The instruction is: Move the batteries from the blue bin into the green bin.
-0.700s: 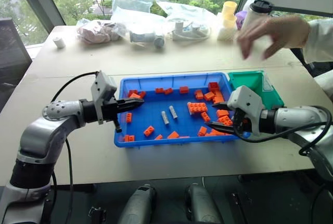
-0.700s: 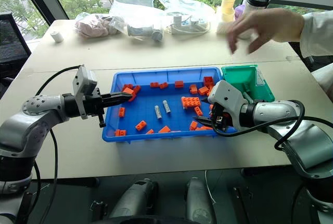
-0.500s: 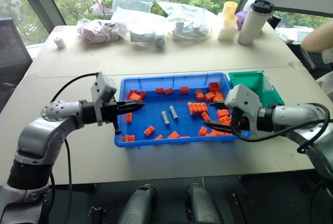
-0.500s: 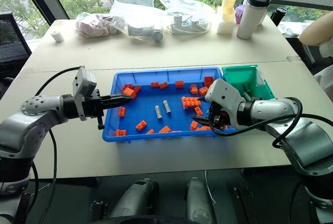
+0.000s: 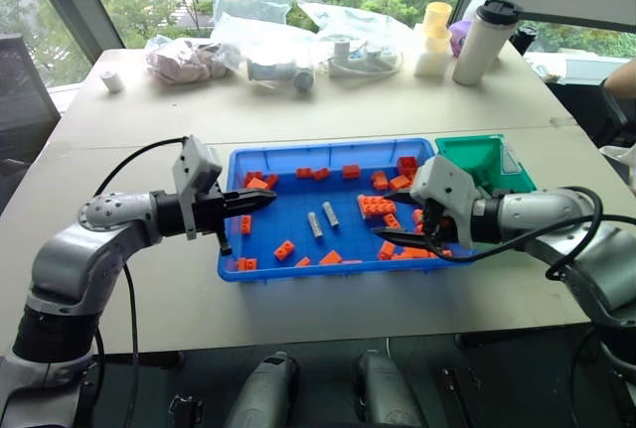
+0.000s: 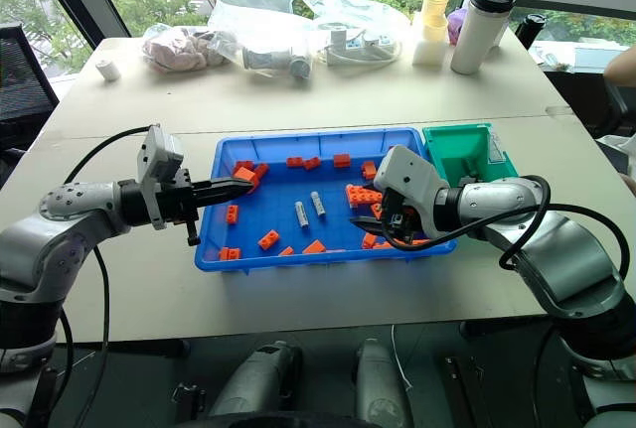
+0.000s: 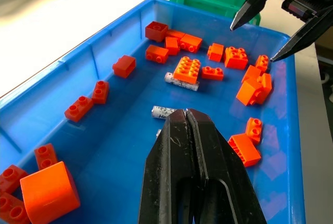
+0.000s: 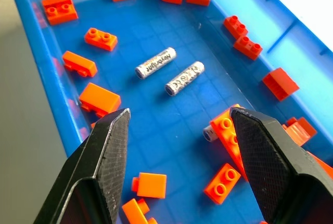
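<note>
Along the far edge of your desk point(image 5: 298, 115) lie several clear plastic bags point(image 5: 260, 13), some holding white and grey parts. A white tumbler with a black lid point(image 5: 484, 41) stands at the far right corner, with a pale yellow cup point(image 5: 435, 21) and a purple item point(image 5: 459, 35) just beside it. A small white roll point(image 5: 112, 80) sits near the far left corner. Orange toy bricks point(image 5: 378, 206) lie scattered in the blue bin.

In the right wrist view, the two batteries point(image 8: 170, 70) are lying side by side in the blue bin point(image 8: 36, 52), both carrying dark print. One point(image 8: 155, 63) is showing wording too small to read surely; the other point(image 8: 184, 78), at its four o'clock, is showing a "CE" mark.
</note>
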